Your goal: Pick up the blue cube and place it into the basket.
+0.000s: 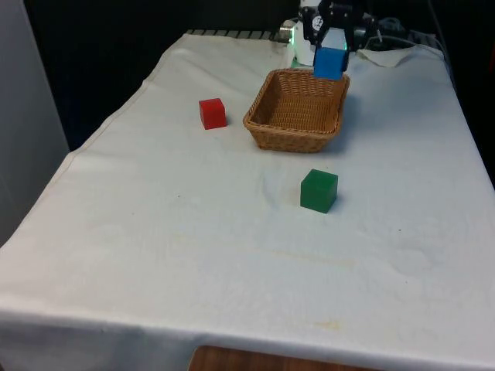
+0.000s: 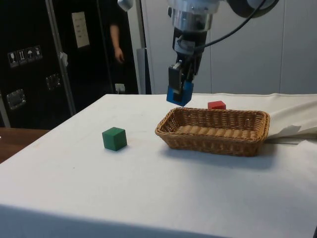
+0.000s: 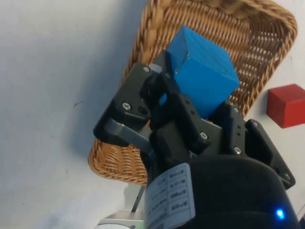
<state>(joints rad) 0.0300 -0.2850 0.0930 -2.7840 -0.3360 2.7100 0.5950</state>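
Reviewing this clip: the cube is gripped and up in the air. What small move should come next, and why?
Probably a short shift further over the basket, then lower. The gripper holds the blue cube clear of the table, but the side view places it above the basket's end rim rather than its middle, though the wrist view shows the cube within the weave's edge. Releasing here might clip the rim.

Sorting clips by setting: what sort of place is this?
Likely a robotics lab: cloth-covered table, gripper holding a blue cube over a basket, red cube and green cube props.
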